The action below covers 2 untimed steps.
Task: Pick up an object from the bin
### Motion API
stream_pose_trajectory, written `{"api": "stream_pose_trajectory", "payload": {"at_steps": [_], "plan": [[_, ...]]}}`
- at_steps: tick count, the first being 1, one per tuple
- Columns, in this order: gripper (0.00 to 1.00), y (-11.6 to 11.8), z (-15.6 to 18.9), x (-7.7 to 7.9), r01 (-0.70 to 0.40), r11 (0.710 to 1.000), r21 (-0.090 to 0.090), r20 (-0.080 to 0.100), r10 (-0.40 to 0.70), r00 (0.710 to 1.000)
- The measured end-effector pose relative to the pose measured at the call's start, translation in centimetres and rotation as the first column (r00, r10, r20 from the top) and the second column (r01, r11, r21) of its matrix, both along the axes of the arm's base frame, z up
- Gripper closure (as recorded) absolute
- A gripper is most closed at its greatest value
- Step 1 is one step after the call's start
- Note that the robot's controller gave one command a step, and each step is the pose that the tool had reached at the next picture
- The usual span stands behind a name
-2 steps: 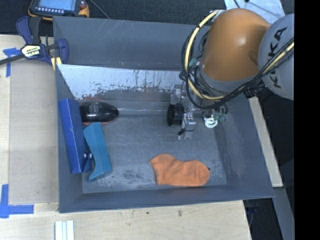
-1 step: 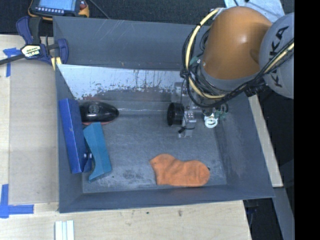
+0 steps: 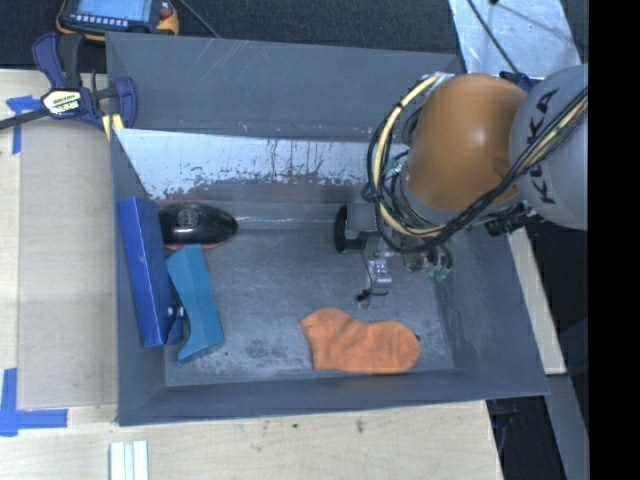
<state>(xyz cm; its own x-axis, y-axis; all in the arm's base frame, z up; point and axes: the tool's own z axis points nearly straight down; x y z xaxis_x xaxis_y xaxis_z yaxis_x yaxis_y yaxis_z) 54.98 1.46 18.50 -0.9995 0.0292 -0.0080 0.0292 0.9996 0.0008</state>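
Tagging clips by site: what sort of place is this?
Probably a robotics lab's bin-picking cell: a cabled arm reaching into a grey metal bin of odd items like an orange cloth, with a handheld screen unit behind it.

A: Grey bin (image 3: 300, 393). Its far wall is paler, with rust-brown streaks and specks.
B: Noted. Left side: board (image 3: 138, 268) deep blue, and the block (image 3: 197, 303) beside it a lighter teal-blue.
A: Far left: a glossy black lump (image 3: 195, 225).
B: Near right: cloth (image 3: 362, 342), plain orange.
A: On the arm: cover (image 3: 465, 143) amber-orange, cables (image 3: 385, 148) yellow and black, gripper (image 3: 372, 290) silver-grey.
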Motion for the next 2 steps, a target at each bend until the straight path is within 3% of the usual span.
{"api": "stream_pose_trajectory", "payload": {"at_steps": [1, 2], "plan": [[0.0, -0.5, -3.1, -2.5, 0.008, 1.0, -0.001, -0.012, -0.008, 1.0], [0.0, -0.8, -5.2, -3.4, 0.007, 1.0, -0.001, -0.004, -0.007, 1.0]]}}
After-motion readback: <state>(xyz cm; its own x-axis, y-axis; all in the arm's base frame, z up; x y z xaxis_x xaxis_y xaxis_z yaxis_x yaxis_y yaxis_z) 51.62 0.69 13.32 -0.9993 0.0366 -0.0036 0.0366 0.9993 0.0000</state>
